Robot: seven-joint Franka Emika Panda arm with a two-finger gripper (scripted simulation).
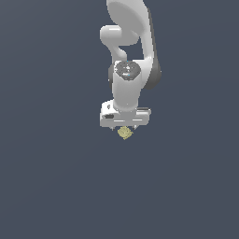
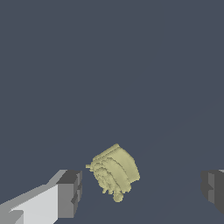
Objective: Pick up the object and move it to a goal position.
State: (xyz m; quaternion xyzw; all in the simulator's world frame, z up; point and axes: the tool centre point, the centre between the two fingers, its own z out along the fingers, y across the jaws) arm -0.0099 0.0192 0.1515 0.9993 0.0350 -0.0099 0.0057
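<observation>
The white robot arm's end effector [image 1: 124, 128] hangs pointing down over a plain dark grey-blue floor [image 1: 51, 186], and its two dark grey fingers [image 2: 70, 192] are spread wide apart with nothing pinched between them. The small pale-yellow lumpy block with faint ridges on it [image 2: 114, 172] sits in the gap between the fingers in the wrist view, closer to one finger than to the other and turned at a slant. In the exterior view the same yellow block [image 1: 124, 133] peeks out just under the white hand, right below the fingertips. I cannot tell if the fingers are low enough to reach around it yet, or if they are above it. Here is what could go wrong. The block is not in the middle, so when the fingers come together the near one may push it first and make it slide or spin. It sits at a slant and its sides are bumpy, so the flat pads may only catch a corner, and then it could pop out or twist when lifted. It is also very small, so if the hand is too high the fingers could close on air, and if it goes too low the tips could bump the floor
</observation>
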